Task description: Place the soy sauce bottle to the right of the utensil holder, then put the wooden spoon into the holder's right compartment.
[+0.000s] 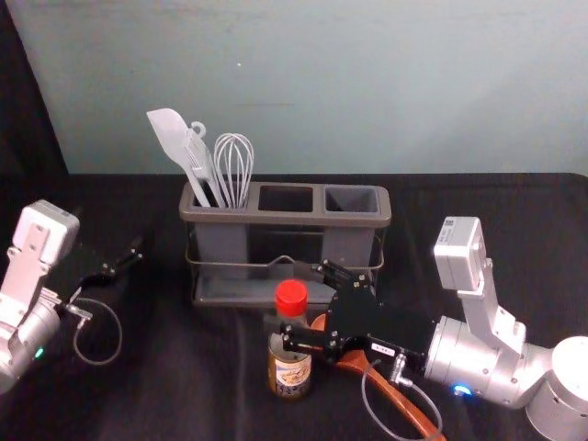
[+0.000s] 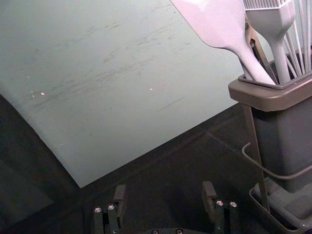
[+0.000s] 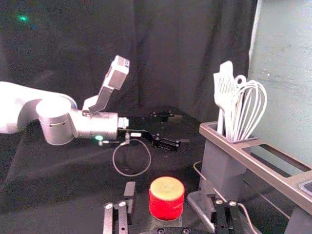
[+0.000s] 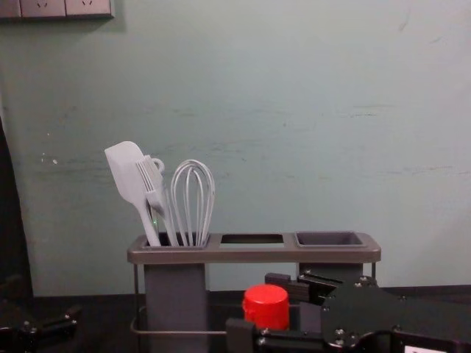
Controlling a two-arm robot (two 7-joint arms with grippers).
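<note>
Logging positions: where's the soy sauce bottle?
In the head view, the bottle stands in front of the holder, left of the spoon, between the fingers of the right gripper.

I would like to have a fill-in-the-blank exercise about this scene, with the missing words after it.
The soy sauce bottle has a ____ cap.
It stands between the open fingers of the ____ gripper.
The whisk is at the utensil holder's ____ end.
The wooden spoon lies ____ (inside/outside) the holder.
Missing words: red; right; left; outside

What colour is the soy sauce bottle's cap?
The cap is red around its side, with a paler, yellowish top; the right wrist view shows it best.
</note>
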